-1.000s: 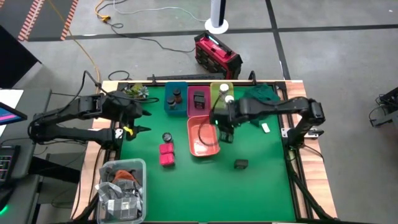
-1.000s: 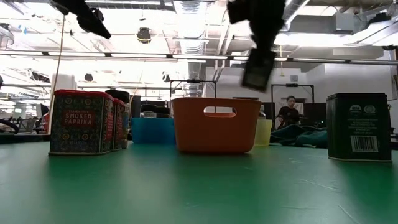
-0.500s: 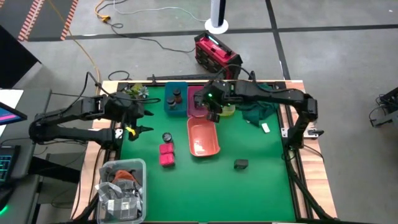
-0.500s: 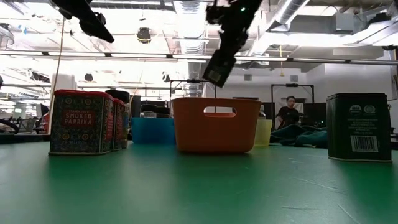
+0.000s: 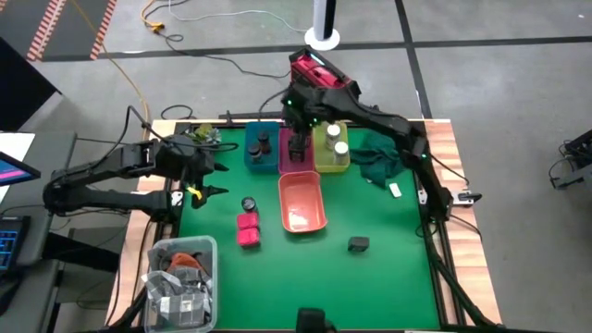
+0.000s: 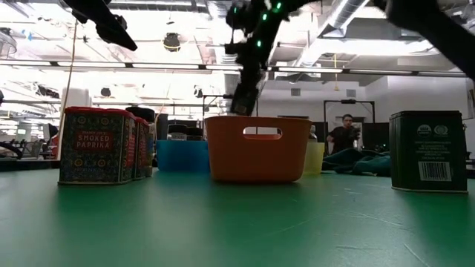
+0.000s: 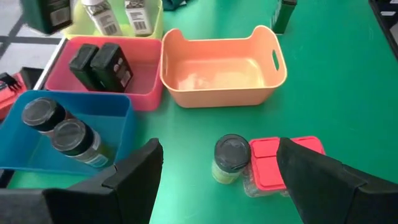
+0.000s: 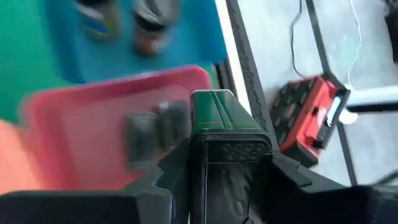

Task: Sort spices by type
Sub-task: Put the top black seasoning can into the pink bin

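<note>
Item: right gripper (image 8: 230,168), jaws clamped on a dark boxy tin (image 8: 227,134), held above the pink bin (image 5: 298,154) in the row of bins along the table's far edge. The pink bin already holds two dark boxy packs (image 7: 101,64).

Step in hand, as judged: deposit of the tin with its like. Done well, the tin would be lowered over the bin's bare part, clear of the two packs and of the walls shared with the blue bin (image 5: 261,148) and yellow bin (image 5: 330,148), and let go only when low inside, so that it neither tips nor lands on a rim.

Item: left gripper (image 7: 217,180), jaws wide and empty, hovering near the table's left edge, above a round jar (image 7: 231,158) and the magenta blocks (image 7: 283,165).

Remaining stock on the table: one dark tin (image 5: 359,244) toward the right-hand near part; the salmon bin (image 5: 302,203) is empty.

View notes:
- Right wrist view shows the grip on the tin and the bin beneath it.
- Left wrist view shows bin contents: two jars (image 7: 59,127) in blue, white-capped bottles (image 7: 118,15) in yellow.
- Low view reads "SMOKED PAPRIKA" on a magenta block (image 6: 96,145); bin contents are mostly hidden there.
- High view gives the whole layout.
</note>
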`<control>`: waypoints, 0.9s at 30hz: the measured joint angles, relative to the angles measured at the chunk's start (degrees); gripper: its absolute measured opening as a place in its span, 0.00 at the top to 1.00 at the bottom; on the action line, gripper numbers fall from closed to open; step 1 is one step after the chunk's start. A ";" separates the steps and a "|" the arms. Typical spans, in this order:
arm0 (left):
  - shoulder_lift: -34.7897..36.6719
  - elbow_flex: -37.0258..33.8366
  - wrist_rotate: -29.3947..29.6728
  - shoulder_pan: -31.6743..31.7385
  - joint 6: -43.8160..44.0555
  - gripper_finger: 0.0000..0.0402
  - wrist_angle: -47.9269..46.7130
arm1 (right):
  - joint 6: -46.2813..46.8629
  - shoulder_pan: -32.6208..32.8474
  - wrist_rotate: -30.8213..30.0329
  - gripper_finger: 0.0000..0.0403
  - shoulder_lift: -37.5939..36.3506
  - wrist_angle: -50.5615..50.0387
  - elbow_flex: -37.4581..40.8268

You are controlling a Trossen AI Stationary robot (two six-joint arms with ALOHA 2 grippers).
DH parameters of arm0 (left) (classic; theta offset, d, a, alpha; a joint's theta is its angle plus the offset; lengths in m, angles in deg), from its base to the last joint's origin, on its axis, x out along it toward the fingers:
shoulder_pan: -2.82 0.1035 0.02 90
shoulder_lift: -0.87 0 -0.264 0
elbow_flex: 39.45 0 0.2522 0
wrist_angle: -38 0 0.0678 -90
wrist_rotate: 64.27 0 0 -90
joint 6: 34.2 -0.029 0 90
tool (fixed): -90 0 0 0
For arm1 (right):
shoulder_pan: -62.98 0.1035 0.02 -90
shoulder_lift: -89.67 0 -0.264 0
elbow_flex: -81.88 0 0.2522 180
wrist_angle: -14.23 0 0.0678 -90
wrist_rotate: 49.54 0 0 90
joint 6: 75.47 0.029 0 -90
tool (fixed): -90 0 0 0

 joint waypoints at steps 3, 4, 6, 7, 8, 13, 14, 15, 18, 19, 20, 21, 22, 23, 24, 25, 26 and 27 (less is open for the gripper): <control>0.11 0.00 -1.25 0.00 0.35 0.25 -0.24 | -1.24 -1.96 1.57 0.58 3.49 -1.84 -3.66; 0.31 0.00 -1.66 0.00 0.37 0.25 -0.47 | -1.83 -2.45 1.72 0.58 4.18 -1.86 -4.09; 0.62 0.00 -2.47 -0.02 0.37 0.25 -0.75 | -3.12 -2.96 1.97 0.58 5.16 -1.55 -3.65; 0.97 0.00 -2.66 -0.02 0.37 0.25 -0.89 | -3.63 -3.18 2.12 0.58 5.77 -1.49 -3.65; 1.16 0.00 -2.67 -0.02 0.37 0.25 -1.23 | -4.03 -3.47 2.39 0.58 6.44 -1.32 -3.65; 2.65 0.00 -2.68 -0.05 0.67 0.25 -1.95 | -5.64 -4.20 3.00 0.58 8.43 -1.06 -3.63; 2.97 0.00 -2.64 -0.04 0.86 0.25 -1.94 | -5.84 -4.20 2.95 0.58 8.50 -0.94 -3.63; 3.14 0.00 -2.64 -0.04 1.11 0.25 -1.91 | -5.99 -4.20 3.00 0.58 8.53 -0.87 -3.63; 3.17 0.00 -2.63 -0.04 1.82 0.25 -1.92 | -6.20 -4.09 4.79 0.58 8.53 -0.28 -3.63; 3.13 0.00 -2.61 -0.04 1.90 0.25 -1.94 | -6.00 -4.01 5.57 0.58 8.53 -0.19 -3.63; 3.13 0.00 -2.62 -0.04 2.07 0.25 -1.96 | -5.92 -4.02 6.38 0.58 8.53 -0.33 -3.63; 3.13 0.00 -2.61 -0.04 2.10 0.25 -1.96 | -5.81 -3.93 7.24 0.58 8.53 -0.59 -3.63; 3.13 0.00 -2.60 -0.04 2.10 0.25 -1.96 | -5.79 -3.79 7.92 0.58 8.53 -0.79 -3.63; 3.13 0.00 -2.60 -0.04 2.10 0.25 -1.96 | -5.81 -3.62 8.09 0.58 8.53 -0.73 -3.63; 3.13 0.00 -2.59 -0.04 2.10 0.25 -1.96 | -5.81 -3.46 8.10 0.58 8.84 -0.40 -3.64; 3.13 0.00 -2.57 -0.04 2.10 0.25 -1.96 | -5.81 -3.30 8.38 0.58 9.11 0.07 -3.65; 3.13 0.00 -2.57 -0.04 2.10 0.25 -1.98 | -5.83 -3.26 8.90 0.58 9.30 0.10 -3.64; 3.13 0.00 -2.57 -0.07 2.10 0.25 -2.06 | -5.91 -3.20 9.34 0.58 9.47 -0.33 -3.61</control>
